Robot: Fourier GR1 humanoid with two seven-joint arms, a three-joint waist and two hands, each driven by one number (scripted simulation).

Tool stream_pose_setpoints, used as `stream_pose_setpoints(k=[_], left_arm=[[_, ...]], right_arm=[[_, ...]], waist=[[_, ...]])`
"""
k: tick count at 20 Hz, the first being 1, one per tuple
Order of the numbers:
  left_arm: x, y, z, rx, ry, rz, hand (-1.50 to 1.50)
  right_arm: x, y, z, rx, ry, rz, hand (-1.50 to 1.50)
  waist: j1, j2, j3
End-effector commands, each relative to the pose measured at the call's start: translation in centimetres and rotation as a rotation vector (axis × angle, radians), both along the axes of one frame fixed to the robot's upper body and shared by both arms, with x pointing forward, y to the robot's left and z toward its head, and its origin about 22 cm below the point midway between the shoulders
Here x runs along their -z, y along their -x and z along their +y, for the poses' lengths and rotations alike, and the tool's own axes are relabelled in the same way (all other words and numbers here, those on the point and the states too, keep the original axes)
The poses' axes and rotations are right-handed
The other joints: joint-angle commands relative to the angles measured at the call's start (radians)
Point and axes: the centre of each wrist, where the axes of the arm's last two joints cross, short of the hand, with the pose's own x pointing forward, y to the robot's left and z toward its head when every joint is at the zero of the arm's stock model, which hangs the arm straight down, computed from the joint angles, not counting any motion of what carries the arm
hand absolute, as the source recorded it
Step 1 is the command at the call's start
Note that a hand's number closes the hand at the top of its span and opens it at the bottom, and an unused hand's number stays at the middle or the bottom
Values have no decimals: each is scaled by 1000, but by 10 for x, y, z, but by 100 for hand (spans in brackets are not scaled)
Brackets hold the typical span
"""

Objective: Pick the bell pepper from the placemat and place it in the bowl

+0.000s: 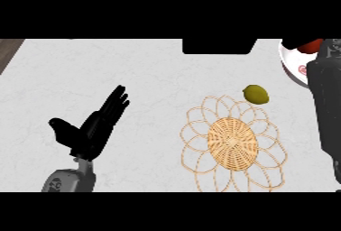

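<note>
The left hand (90,128) was black with slim fingers on a grey forearm (70,179); the right arm (326,99) looked dark grey.

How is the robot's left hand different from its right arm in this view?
The left hand shows whole at the view's left, open with fingers straight and up; the right arm runs along the right edge, its hand partly seen at the top. The left hand rests over bare counter; the right arm reaches over the bowl. Both are dark.

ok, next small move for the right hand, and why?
Probably set it down and release: the red bell pepper already sits at the white bowl beside the right hand; whether it is gripped is hidden.
</note>
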Motion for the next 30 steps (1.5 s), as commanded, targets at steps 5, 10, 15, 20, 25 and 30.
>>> stream_pose_setpoints(k=[5, 10, 15, 20, 25, 30], left_arm=[[-16, -2, -9, 10, 7, -9, 0], [4, 11, -14, 28, 3, -7, 0], [-14, -8, -23, 49, 12, -24, 0], [-7, -7, -7, 65, 10, -38, 0], [-22, -9, -10, 60, 4, -51, 0], [-13, -6, -27, 78, 7, -32, 0]], right_arm=[[29, -31, -64, 26, -42, -37, 150], [52, -38, -119, 56, 4, -25, 150], [58, -36, -162, 111, 47, -7, 150], [77, -27, -189, 211, -1, 195, 150], [94, -17, -205, 269, -178, 127, -150], [108, -18, -199, 180, -276, -20, -150]], waist=[[9, 3, 1], [25, 10, 1], [44, 21, 3], [69, 36, 3], [69, 32, 6], [67, 35, 8]])
